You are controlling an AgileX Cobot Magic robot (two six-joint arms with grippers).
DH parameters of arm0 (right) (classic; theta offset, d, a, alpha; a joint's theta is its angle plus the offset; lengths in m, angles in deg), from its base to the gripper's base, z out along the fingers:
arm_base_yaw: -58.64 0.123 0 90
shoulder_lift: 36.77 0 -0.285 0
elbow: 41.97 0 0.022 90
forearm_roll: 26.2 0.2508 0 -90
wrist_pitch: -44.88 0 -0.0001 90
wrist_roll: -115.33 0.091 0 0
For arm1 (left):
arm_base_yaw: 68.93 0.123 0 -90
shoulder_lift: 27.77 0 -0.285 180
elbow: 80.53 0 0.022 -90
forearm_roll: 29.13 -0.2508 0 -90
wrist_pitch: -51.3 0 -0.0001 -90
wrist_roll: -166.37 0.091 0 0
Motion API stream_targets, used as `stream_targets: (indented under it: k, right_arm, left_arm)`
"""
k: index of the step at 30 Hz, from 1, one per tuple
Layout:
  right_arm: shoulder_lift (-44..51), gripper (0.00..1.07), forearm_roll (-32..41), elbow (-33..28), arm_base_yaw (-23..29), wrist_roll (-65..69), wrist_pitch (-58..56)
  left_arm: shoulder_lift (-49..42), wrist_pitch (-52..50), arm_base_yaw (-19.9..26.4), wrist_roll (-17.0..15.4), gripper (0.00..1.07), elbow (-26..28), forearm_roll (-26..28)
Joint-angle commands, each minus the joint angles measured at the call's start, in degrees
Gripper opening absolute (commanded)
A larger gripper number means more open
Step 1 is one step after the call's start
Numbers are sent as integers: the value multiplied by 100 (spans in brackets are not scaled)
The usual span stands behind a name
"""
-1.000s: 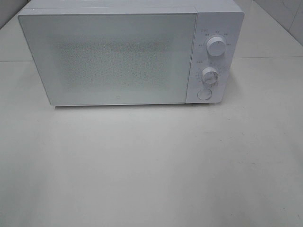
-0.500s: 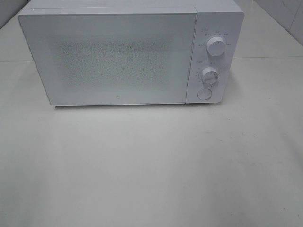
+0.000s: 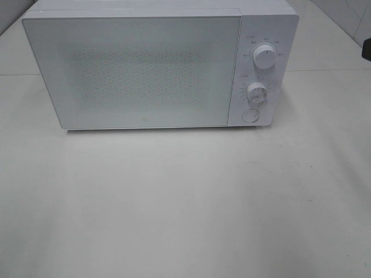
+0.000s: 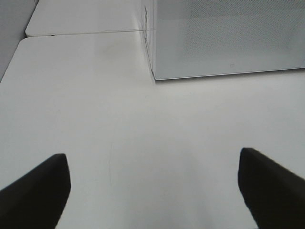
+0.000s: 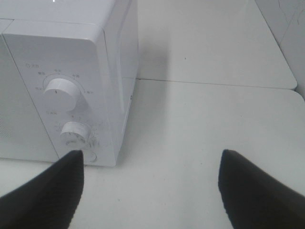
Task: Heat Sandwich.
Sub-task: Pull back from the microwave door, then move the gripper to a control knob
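Note:
The sandwich is out of view in every frame. A white microwave (image 3: pixel 139 69) stands at the back of the table with its door shut; nothing shows through the door. It has two knobs (image 3: pixel 264 58) (image 3: pixel 256 92) and a round button (image 3: pixel 250 115) on its right panel. My left gripper (image 4: pixel 152 157) is open and empty above the table, in front of the microwave's left corner (image 4: pixel 228 38). My right gripper (image 5: pixel 151 155) is open and empty beside the microwave's control panel (image 5: pixel 71 95). A dark bit of the right arm (image 3: pixel 367 49) shows at the right edge of the exterior high view.
The white table (image 3: pixel 185 202) spreads in front of the microwave. A seam between tabletops (image 5: pixel 214 85) runs behind the right gripper. A wall (image 3: pixel 348 14) stands at the far right.
A dark piece of the right arm has come into the right edge of the exterior high view. The microwave has not moved.

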Motion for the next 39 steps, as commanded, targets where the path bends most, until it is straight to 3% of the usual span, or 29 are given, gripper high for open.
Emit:
stream_targets:
  k: [1,14,22,25,30,39]
  right_arm:
    - [-195,76,11,-166,-23,52,779]
    - [-974,76,103,-1432,-17,52,4022]
    - [-1558,76,550,-1925,69,46,5053]
    - [-1725,76,808,-2011,309,-11,5271]
    - [-2298,76,1845,-2103,1381,-865,5838]
    - [-3014,76,3180,-2097,2681,-1180,6887]
  left_arm:
    - [-155,-17,11,-40,89,-23,40]
    - [-155,-17,11,-40,89,-23,40]
    - [-155,-17,11,-40,89,-23,40]
    - [-155,-17,11,-40,89,-23,40]
    - [-155,-17,11,-40,89,-23,40]
    - [-155,-17,11,-40,89,-23,40]
